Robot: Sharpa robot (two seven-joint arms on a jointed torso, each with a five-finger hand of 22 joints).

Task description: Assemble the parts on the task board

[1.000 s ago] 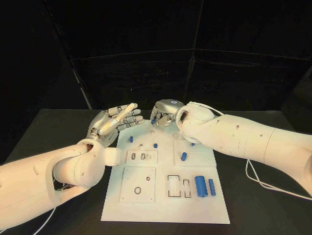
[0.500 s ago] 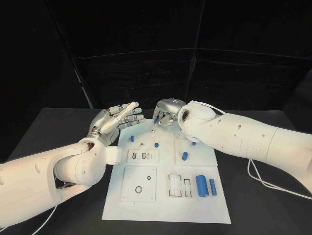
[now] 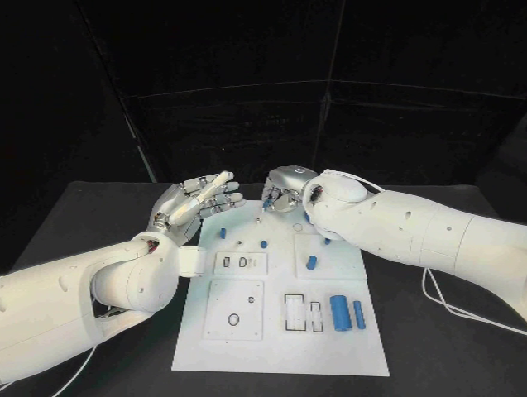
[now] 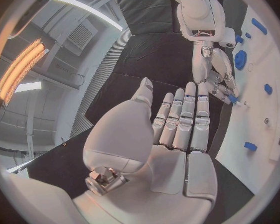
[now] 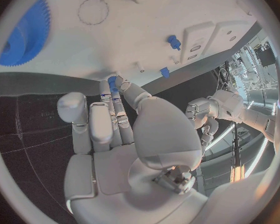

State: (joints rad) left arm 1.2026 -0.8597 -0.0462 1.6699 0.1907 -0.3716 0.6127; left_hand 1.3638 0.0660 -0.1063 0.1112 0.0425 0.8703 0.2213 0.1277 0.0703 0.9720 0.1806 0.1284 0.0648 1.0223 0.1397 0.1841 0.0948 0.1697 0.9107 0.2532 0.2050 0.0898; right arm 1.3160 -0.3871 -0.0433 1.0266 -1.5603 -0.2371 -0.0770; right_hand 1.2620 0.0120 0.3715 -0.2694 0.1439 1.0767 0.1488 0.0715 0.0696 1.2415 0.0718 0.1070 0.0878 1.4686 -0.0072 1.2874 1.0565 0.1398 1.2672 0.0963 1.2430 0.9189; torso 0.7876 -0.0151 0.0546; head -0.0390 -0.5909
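The white task board [image 3: 281, 347] lies in the middle of the black table. My right hand [image 3: 285, 190] hangs over the board's far edge with its fingers curled down. In the right wrist view its fingertips pinch a small blue part [image 5: 112, 81], which also appears at those fingertips in the left wrist view [image 4: 231, 98]. My left hand [image 3: 198, 202] is raised over the board's far left corner, empty, with its fingers straight and apart. Loose blue parts lie on the board: a small peg [image 3: 222, 234], another peg [image 3: 265, 245], a short pin [image 3: 312, 264] and a thick cylinder [image 3: 339, 313].
A thinner blue cylinder [image 3: 359, 315] lies beside the thick one, next to rectangular slots [image 3: 294, 313]. A blue gear [image 5: 25, 32] sits on the board near my right hand. A white cable [image 3: 448, 310] runs over the table at the right.
My right hand has shifted slightly to the right along the board's far edge. The left hand has stayed raised and spread.
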